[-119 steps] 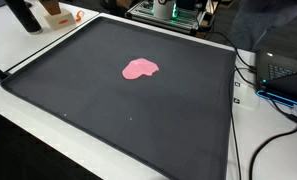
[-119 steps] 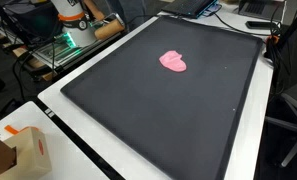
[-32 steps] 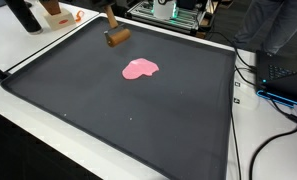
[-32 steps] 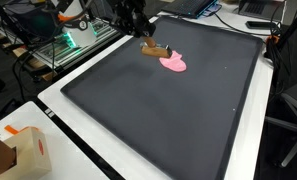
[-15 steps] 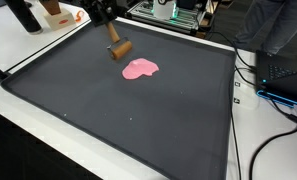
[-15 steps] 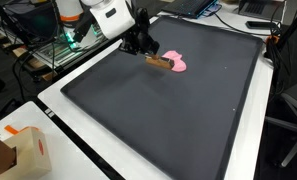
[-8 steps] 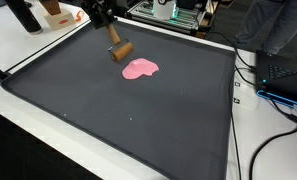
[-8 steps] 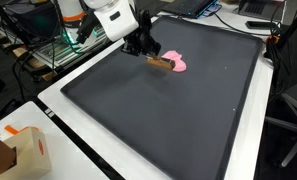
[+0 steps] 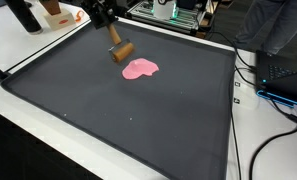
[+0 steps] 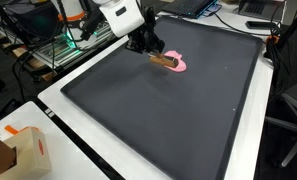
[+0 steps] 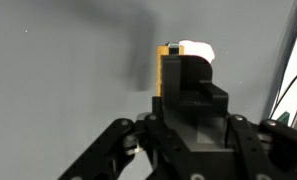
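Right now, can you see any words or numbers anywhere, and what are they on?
No text can be read anywhere in these views.
cardboard box: an orange mark on the side, too blurred to read.
wooden tool, pink patch, black mat: no print shows on them.

Black mat on white table, 1 cardboard box at its corner
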Robot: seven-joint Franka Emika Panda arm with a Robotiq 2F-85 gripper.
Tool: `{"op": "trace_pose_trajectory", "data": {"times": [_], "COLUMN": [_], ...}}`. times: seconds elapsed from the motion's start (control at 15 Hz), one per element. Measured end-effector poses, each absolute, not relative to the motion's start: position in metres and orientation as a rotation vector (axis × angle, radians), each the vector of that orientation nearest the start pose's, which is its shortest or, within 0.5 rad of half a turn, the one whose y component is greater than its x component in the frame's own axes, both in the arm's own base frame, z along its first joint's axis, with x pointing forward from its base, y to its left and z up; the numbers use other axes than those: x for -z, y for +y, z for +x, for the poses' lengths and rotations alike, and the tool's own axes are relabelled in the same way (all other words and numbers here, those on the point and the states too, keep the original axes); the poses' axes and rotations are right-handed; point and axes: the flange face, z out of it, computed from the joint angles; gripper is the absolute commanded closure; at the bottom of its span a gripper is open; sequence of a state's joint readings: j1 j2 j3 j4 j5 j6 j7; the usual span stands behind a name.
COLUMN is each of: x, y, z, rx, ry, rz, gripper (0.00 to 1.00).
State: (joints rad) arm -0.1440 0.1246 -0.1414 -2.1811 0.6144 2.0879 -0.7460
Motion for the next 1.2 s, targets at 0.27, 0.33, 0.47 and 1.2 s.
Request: {"op": "trace_pose_trajectory", "data": {"times": [0.27,0.33,0.47,1.2], "x": [-0.334,-0.338,-0.348,-0.435], "y": [-0.111,-0.108,-0.098,0.016], "z": [0.522,0.523,0.524,0.514], "rx": [0.091,0.097,0.109,0.185], "ry": [-0.130,-0.136,-0.146,-0.352], "rz": [-2.621,-2.622,-2.625,-2.843], "gripper": [0.77,0.77,0.77,0.77]}}
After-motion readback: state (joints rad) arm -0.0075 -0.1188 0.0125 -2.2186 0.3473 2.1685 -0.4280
